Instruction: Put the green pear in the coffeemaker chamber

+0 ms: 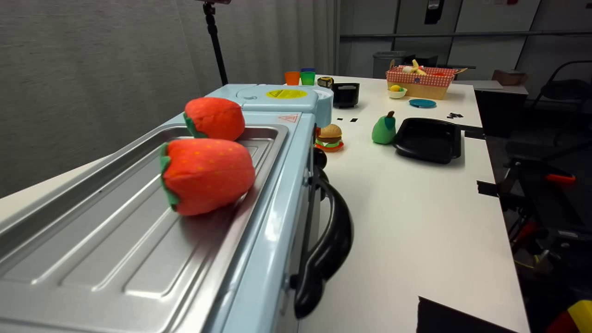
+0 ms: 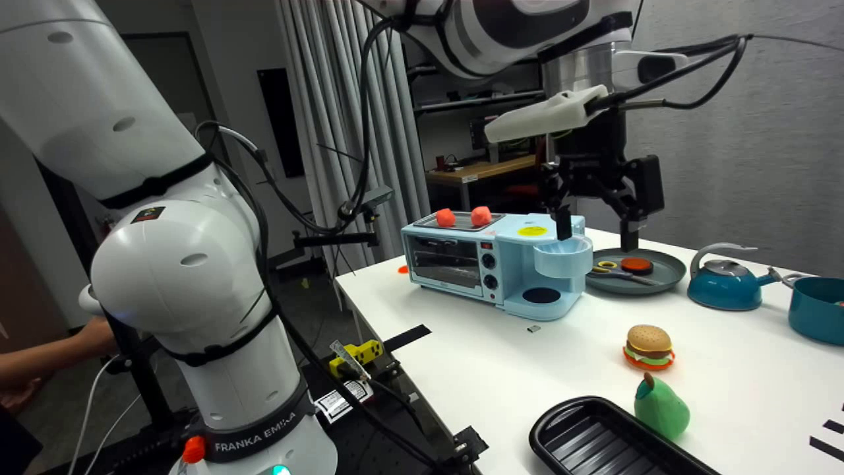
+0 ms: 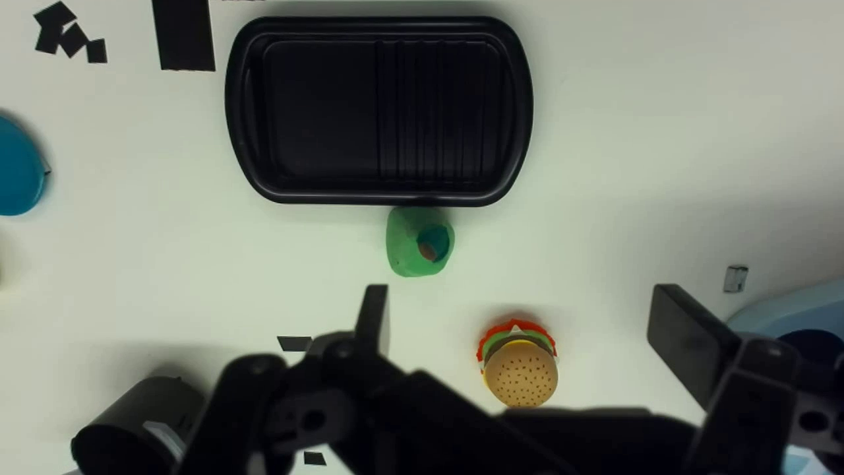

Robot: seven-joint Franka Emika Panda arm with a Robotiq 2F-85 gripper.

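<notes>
Hanging empty over the table (image 2: 494, 356), the gripper (image 2: 597, 232) had its fingers (image 3: 692, 343) spread wide, presumably to straddle the green pear (image 3: 409, 245), which stood close beside the black tray (image 3: 323, 119), well apart from the coffeemaker chamber (image 2: 559, 262)

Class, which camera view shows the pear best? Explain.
An exterior view: the pear appears large, its side, leaf and stem clear. The wrist view looks down, foreshortening it. An exterior view with the pear farther off shows those parts smaller.
</notes>
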